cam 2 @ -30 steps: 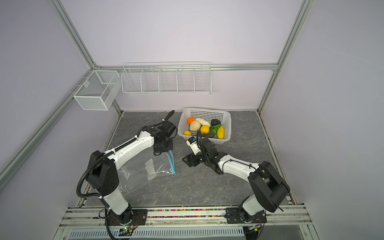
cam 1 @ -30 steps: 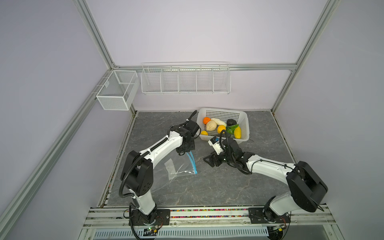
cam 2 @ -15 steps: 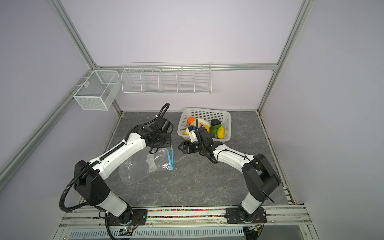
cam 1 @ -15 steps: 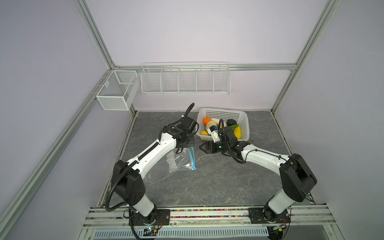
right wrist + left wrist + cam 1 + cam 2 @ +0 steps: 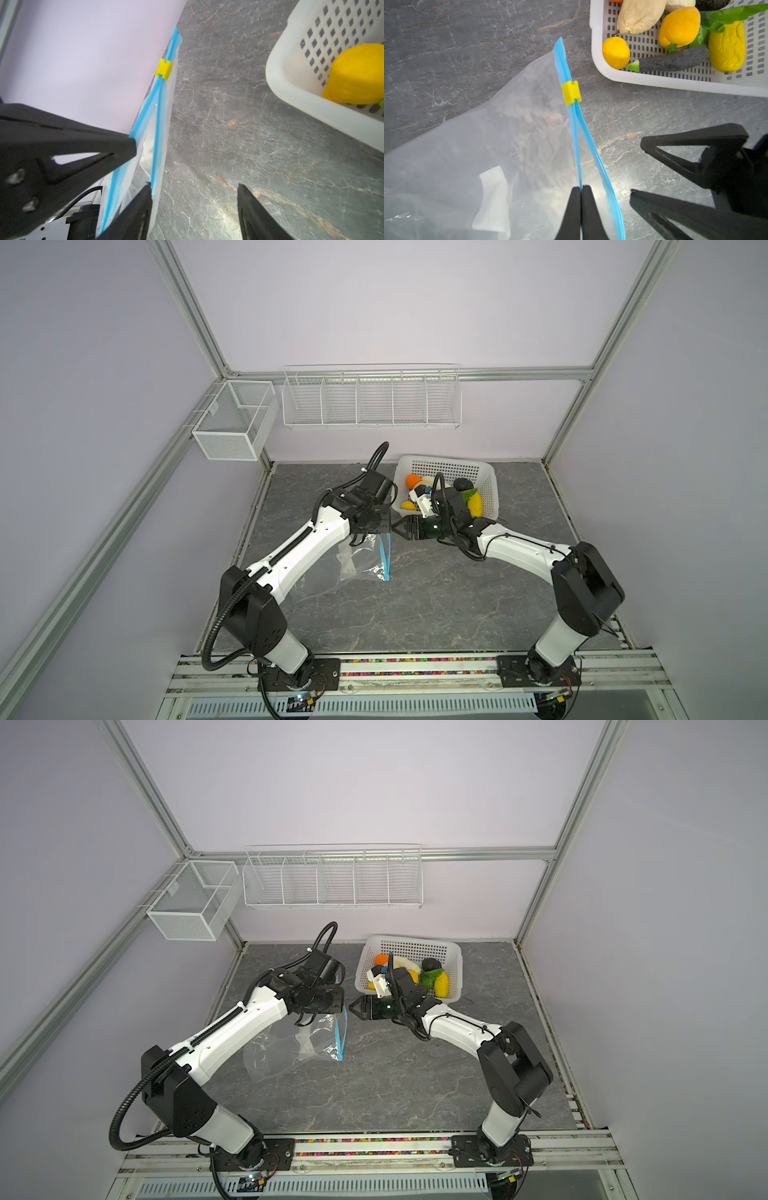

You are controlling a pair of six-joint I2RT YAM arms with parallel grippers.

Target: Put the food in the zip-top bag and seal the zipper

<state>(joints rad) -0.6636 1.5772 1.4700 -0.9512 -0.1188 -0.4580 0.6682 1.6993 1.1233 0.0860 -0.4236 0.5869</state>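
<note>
On the tabletop (image 5: 436, 605) the zip-top bag (image 5: 357, 568) lies at 8 o'clock from the white basket (image 5: 494, 489) holding the food (image 5: 476, 504). The left end effector (image 5: 580, 188) pinches one lip of the zipper (image 5: 572, 124) and holds it raised. The right end effector (image 5: 193, 185), spread, faces the other lip, probably to open the mouth.

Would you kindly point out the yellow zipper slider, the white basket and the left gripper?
yellow zipper slider (image 5: 571, 92), left wrist view, middle of the clip.
white basket (image 5: 675, 84), left wrist view, a bare stretch of its rim.
left gripper (image 5: 581, 189), left wrist view, between its shut fingertips.
</note>
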